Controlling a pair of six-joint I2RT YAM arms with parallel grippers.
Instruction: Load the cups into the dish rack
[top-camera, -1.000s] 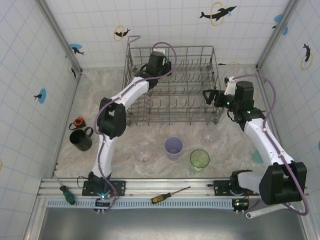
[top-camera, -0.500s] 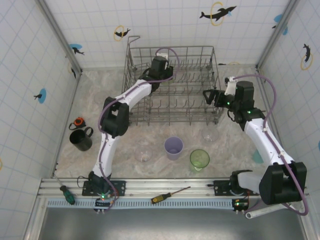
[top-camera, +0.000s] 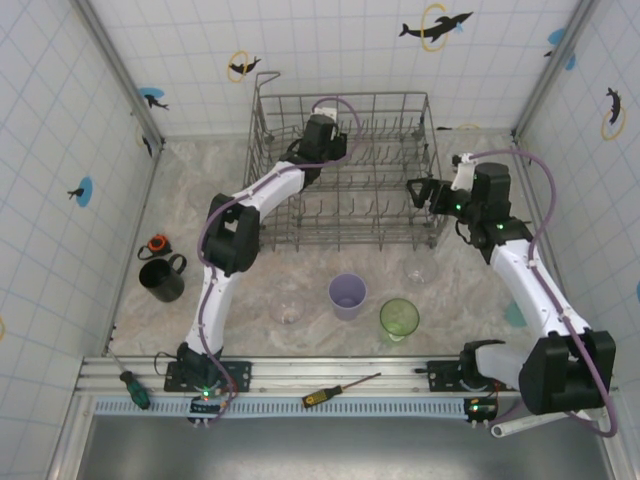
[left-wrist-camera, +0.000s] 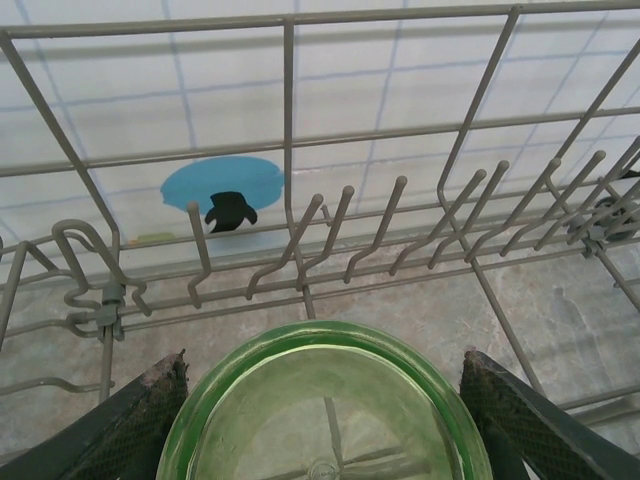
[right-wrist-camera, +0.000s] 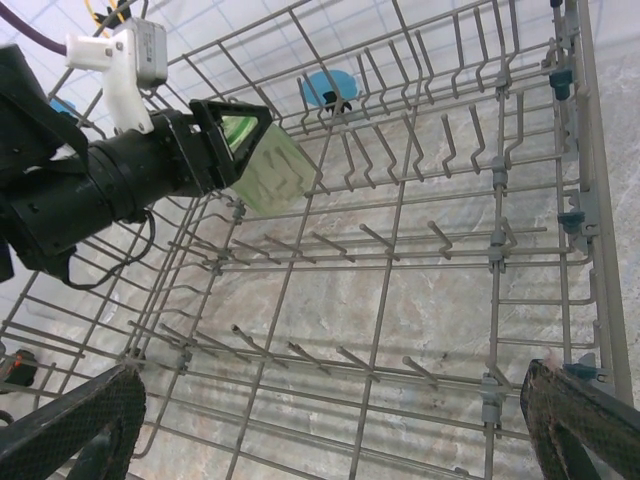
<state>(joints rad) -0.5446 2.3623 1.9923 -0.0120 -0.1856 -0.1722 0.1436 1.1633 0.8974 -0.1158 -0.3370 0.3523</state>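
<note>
Lab cell: tiled walls (top-camera: 330, 60), mounting rail (top-camera: 330, 372)

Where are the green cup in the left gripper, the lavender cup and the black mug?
green cup (left-wrist-camera: 325, 420): left wrist view, on its translucent wall below the rim.
lavender cup (top-camera: 347, 296): top external view, on its open mouth.
black mug (top-camera: 160, 283): top external view, on its dark body.

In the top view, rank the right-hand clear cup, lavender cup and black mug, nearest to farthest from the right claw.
1. Right-hand clear cup, on the table just below the right claw in this view.
2. Lavender cup, table centre.
3. Black mug, far left.
</note>
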